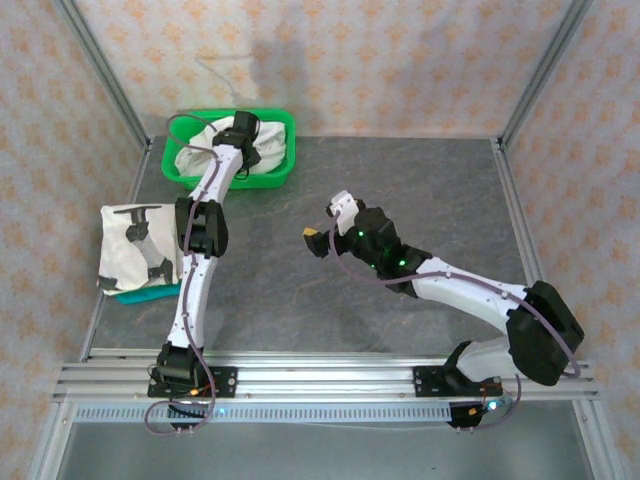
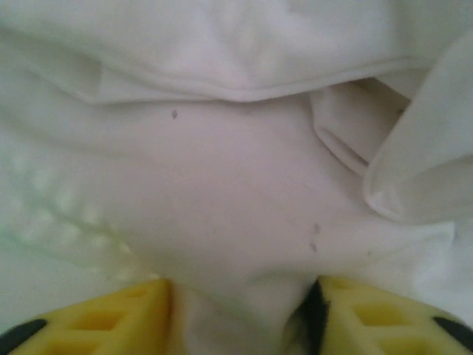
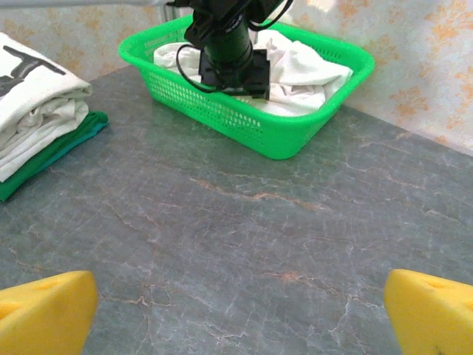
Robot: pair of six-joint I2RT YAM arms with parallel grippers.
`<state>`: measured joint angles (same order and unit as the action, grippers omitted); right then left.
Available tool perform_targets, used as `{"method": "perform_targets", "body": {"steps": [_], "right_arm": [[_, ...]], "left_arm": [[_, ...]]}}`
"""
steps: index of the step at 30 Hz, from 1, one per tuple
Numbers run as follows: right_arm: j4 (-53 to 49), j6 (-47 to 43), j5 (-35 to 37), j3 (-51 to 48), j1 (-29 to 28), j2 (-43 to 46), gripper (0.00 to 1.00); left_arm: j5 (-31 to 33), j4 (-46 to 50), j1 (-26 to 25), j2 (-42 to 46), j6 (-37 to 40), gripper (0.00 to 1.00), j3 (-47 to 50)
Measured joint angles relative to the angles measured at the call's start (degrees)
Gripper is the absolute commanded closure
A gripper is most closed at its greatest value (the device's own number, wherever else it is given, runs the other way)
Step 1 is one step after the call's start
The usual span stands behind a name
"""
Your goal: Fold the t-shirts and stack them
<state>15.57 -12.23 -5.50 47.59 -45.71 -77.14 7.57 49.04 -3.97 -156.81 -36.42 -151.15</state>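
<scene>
Where the left hand [image 2: 240, 314] reaches into the green basket [image 1: 178, 170], a bunched white t-shirt [image 2: 222, 192] lies between its closing fingers. The right hand [image 1: 328, 222] hovers spread over the counter [image 3: 244, 222].

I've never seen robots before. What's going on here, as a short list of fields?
left hand: down in the basket, closing on a fold of white shirt
right hand: open, holding nothing, above the table
basket: green, far left, white shirts crumpled inside
stack: folded shirts at the left edge, lying on something green
</scene>
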Motion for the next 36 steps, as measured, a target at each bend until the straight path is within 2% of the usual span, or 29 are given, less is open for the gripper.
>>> {"method": "perform_targets", "body": {"steps": [1, 2, 13, 23, 26, 32, 36], "right_arm": [[-0.02, 0.0, 0.28, 0.0, 0.0, 0.28, 0.01], [-0.02, 0.02, 0.57, 0.0, 0.0, 0.48, 0.01], [-0.46, 0.61, 1.27, 0.0, 0.0, 0.72, 0.01], [-0.61, 1.68, 1.25, 0.0, 0.0, 0.72, 0.01], [-0.57, 2.05, 1.25, -0.02, 0.0, 0.72, 0.01], [0.98, 3.56, 1.36, -1.27, 0.0, 0.76, 0.01], [2.54, 4.85, 1.77, -3.19, 0.0, 0.98, 0.01]], "left_arm": [[-0.37, -0.09, 0.0, 0.0, -0.26, 0.93, -0.04], [-0.87, -0.24, -0.04, 0.0, -0.85, 1.0, -0.17], [-3.61, -1.97, 0.13, 2.36, -0.68, 1.0, -0.42], [-5.88, -4.55, -0.63, 20.33, 5.07, 1.0, -0.81], [-5.81, -4.52, -2.62, 26.4, 8.2, 1.0, -1.18], [-5.86, -3.04, -11.3, 36.52, 14.43, 1.0, -1.62], [-5.88, -2.54, -17.42, 43.85, 17.07, 1.0, 5.01]]}}
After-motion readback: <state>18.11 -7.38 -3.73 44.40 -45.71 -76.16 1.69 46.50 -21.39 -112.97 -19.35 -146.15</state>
